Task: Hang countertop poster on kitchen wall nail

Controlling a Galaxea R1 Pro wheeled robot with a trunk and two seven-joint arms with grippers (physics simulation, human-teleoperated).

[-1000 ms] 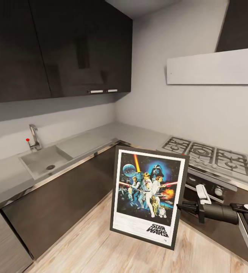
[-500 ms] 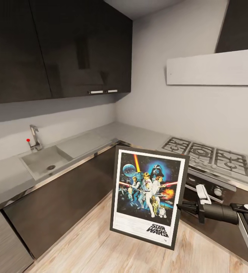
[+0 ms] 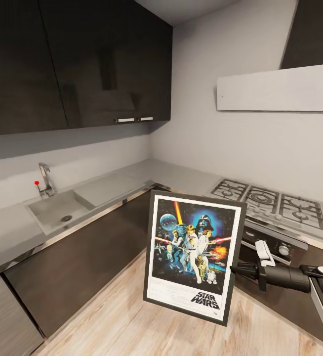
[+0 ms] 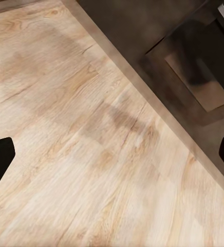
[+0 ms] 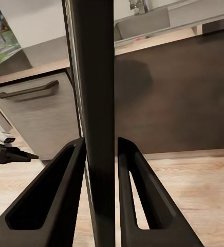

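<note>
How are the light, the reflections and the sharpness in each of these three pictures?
Head view: soft even light, glossy upper cabinets mirror the room, straight edges bend toward the corners, poster sharp. Left wrist view: a faint grey shadow lies on the wooden floor, grain slightly soft. Right wrist view: the poster's dark edge inside the right claw is near and a little blurred.

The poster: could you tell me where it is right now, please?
In the head view the poster is held upright above the wood floor, clamped at its right edge by the right gripper, in front of the hob.
</note>
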